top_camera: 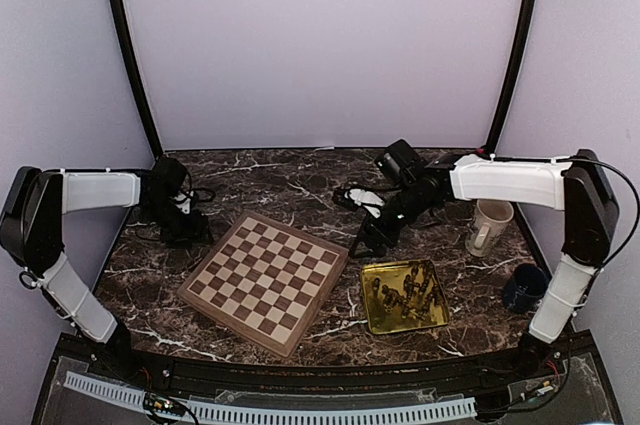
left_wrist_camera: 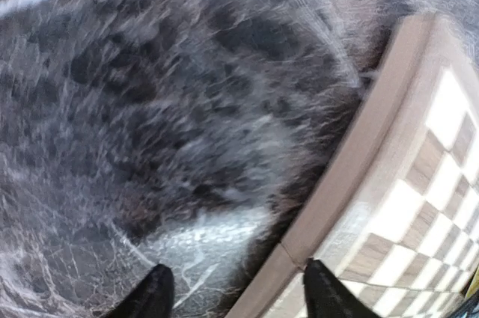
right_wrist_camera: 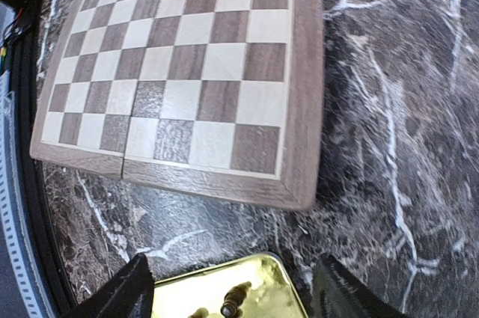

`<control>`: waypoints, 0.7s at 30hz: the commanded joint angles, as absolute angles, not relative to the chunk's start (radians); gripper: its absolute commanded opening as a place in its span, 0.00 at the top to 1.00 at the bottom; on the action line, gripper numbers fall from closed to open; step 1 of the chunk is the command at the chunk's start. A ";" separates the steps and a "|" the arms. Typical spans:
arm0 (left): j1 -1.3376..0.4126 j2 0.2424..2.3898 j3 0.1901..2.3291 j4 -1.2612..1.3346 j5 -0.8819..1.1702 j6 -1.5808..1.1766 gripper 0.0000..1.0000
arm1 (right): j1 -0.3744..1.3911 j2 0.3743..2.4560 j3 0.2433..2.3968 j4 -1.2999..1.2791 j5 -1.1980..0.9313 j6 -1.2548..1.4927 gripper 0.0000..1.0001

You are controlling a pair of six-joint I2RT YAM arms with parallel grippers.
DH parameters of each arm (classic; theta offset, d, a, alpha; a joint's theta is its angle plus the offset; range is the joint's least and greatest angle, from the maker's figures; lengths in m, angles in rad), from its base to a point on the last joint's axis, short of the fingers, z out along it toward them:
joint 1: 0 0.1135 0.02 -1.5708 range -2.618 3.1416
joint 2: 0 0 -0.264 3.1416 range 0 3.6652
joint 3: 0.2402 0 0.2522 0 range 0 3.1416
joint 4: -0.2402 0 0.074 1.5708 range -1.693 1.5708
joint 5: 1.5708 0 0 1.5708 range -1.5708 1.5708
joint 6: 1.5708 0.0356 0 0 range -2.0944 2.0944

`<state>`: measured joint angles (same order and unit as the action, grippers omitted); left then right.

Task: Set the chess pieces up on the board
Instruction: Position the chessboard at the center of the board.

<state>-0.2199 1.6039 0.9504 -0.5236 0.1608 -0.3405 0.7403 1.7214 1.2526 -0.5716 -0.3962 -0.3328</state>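
Board (top_camera: 264, 281) mid-counter (top_camera: 300, 180), turned cornerwise. Chess pieces (top_camera: 408, 293) heaped in gold tray (top_camera: 365, 307) at board's 4 o'clock, marble strip between. Wide marble at 12 o'clock; mug (top_camera: 489, 226) and dark cup (top_camera: 523, 287) near 3 o'clock edge. Left hand (left_wrist_camera: 238, 294) over board's 10 o'clock border, fingers apart, holding nothing. Right hand (right_wrist_camera: 236, 292) above tray's 11 o'clock corner, fingers wide apart, holding nothing.

Checkered board (top_camera: 264, 281); chess pieces (top_camera: 408, 290) in gold tray (top_camera: 377, 320)

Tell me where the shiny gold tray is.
In the top view, the shiny gold rectangular tray lies just right of the checkered wooden chessboard.
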 commanded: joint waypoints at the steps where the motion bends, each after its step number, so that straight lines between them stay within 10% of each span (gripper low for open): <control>1: -0.209 1.534 0.958 -0.389 0.348 -0.289 0.30 | 0.736 1.850 1.376 -0.644 -0.579 -0.191 0.23; 21: -0.214 1.596 0.841 -0.436 0.400 -0.286 0.29 | 0.644 2.191 1.625 -0.783 -0.766 -0.085 0.20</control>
